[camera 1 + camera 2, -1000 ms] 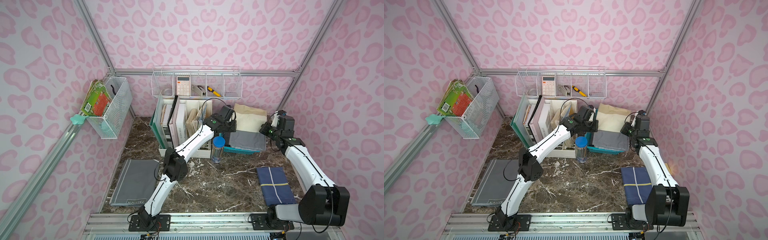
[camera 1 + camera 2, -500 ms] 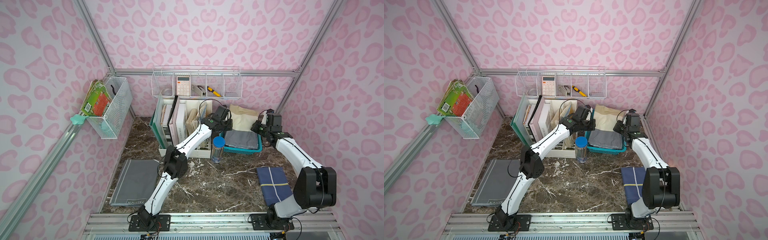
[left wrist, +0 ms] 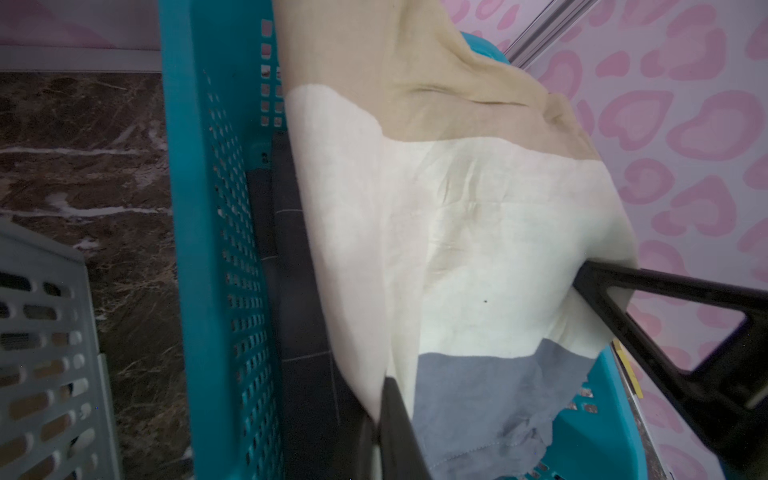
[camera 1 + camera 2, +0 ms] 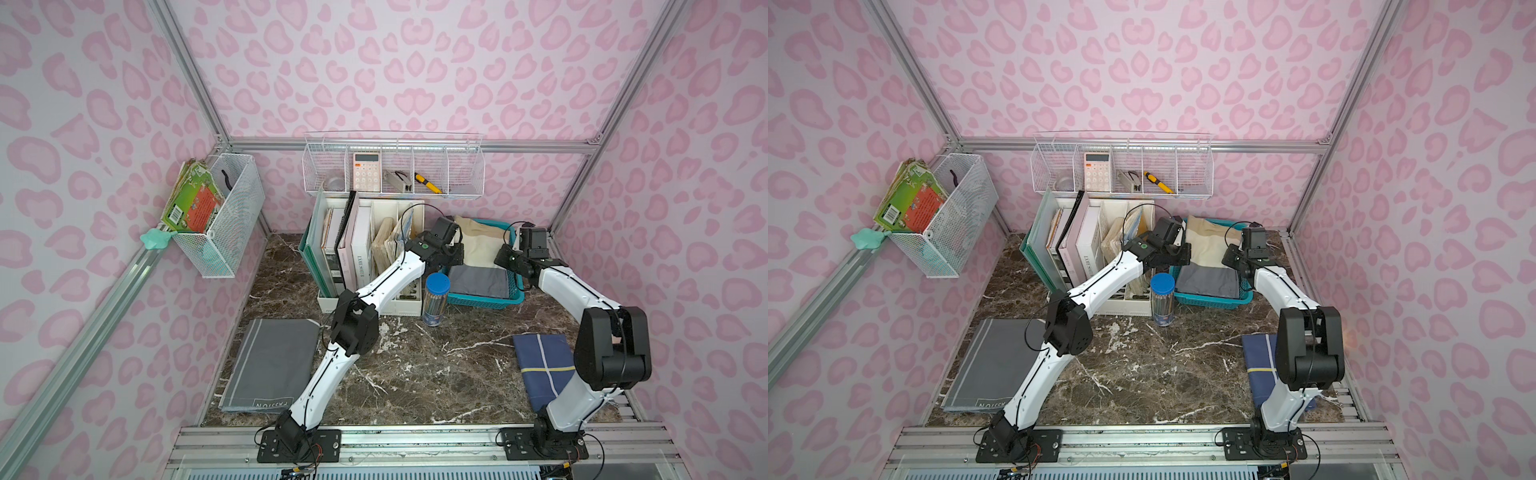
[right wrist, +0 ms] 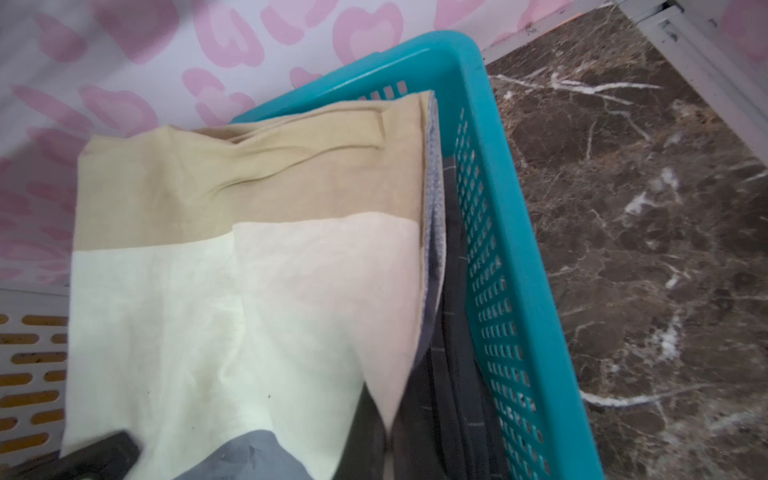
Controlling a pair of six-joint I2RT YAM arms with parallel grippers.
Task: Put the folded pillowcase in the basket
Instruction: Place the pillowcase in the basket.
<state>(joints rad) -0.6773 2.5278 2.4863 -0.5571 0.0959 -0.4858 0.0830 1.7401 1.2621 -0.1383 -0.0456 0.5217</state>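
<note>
The folded pillowcase [image 4: 478,245], banded tan, cream and grey, lies across the teal basket [image 4: 482,302] at the back right of the table. Its tan end rises over the far rim toward the wall, and its grey end sits inside near the front. My left gripper [image 4: 455,258] is shut on the pillowcase's left edge. My right gripper [image 4: 505,261] is shut on its right edge. The wrist views show each pinch: left gripper [image 3: 384,388], right gripper [image 5: 390,432], cloth [image 3: 457,232] [image 5: 249,311]. Dark fabric [image 5: 453,374] lies under it in the basket [image 5: 511,249].
A white file organiser [image 4: 365,249] full of books stands just left of the basket. A blue-lidded jar [image 4: 435,299] stands at its front corner. Folded grey cloth [image 4: 270,365] lies front left, navy cloth [image 4: 540,365] front right. Wire baskets [image 4: 392,166] hang on the walls.
Both grippers have carried the pillowcase left and down. Its grey end, which overhung the basket's front, now sits inside, and the front rim shows.
</note>
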